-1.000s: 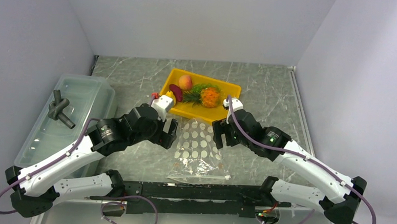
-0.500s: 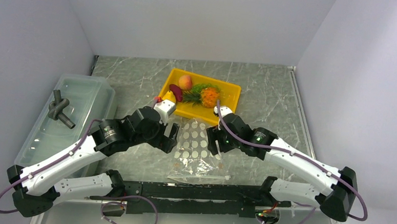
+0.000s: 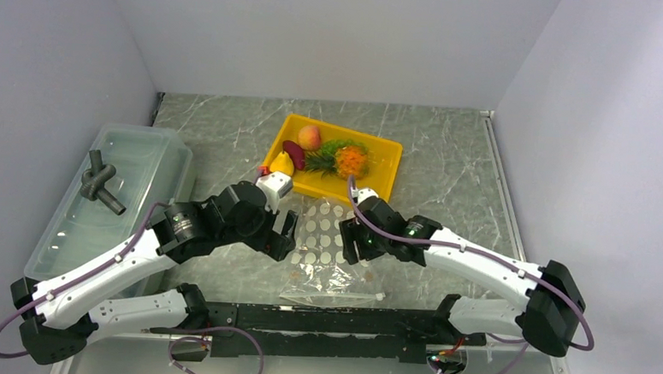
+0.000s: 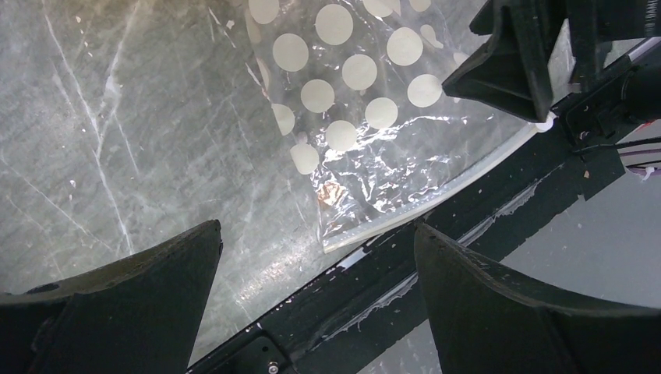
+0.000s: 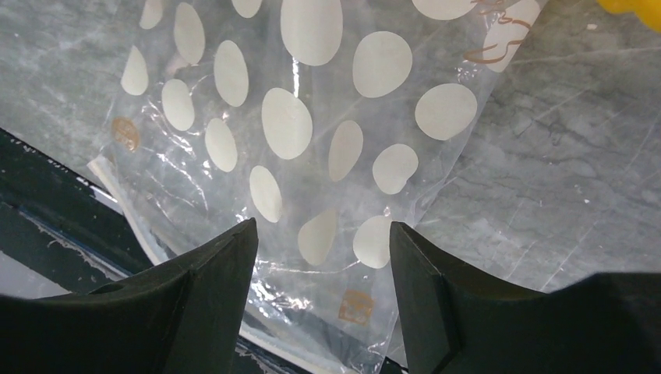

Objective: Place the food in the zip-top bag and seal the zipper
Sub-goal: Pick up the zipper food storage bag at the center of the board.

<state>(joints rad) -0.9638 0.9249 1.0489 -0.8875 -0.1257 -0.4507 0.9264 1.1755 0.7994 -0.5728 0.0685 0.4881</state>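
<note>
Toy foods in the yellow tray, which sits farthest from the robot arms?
The peach-coloured round fruit, far left in the tray; the dark red-purple piece and pineapple lie nearer.

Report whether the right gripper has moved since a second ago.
Yes. The right gripper slid left and away from the yellow tray, over the zip-top bag's right edge.

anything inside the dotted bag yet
No food shows through the zip-top bag; it lies flat and crinkled on the table. The pineapple, peach fruit and dark red piece sit in the yellow tray. The bag's white dots hide small patches.
</note>
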